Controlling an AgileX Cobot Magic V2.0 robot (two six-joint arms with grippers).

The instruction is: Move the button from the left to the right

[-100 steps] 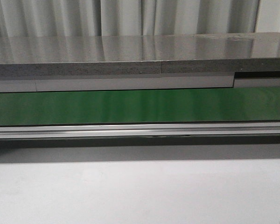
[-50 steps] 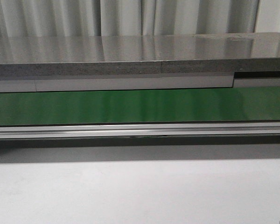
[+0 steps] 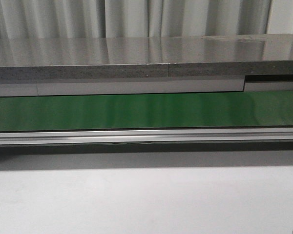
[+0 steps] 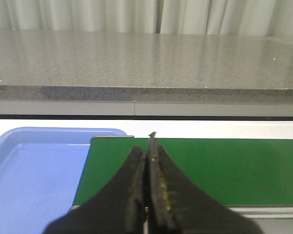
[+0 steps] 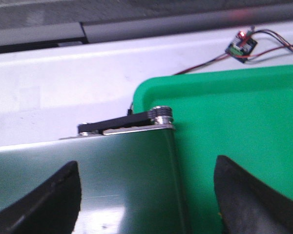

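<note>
The button is not in view in any frame. In the left wrist view my left gripper (image 4: 150, 151) is shut with nothing between its black fingers, above the left end of the green conveyor belt (image 4: 224, 170), beside a blue tray (image 4: 34, 170) that looks empty. In the right wrist view my right gripper (image 5: 146, 170) is open and empty, its fingers spread over the right end of the belt (image 5: 88, 180) and the edge of a green tray (image 5: 234, 122). Neither gripper shows in the front view, where the belt (image 3: 146, 111) runs across with nothing on it.
A grey stone-look counter (image 3: 136, 56) runs behind the belt. An aluminium rail (image 3: 146, 135) edges the belt's front, with white table (image 3: 146, 200) before it. A small circuit board with red and black wires (image 5: 241, 46) lies on the white surface behind the green tray.
</note>
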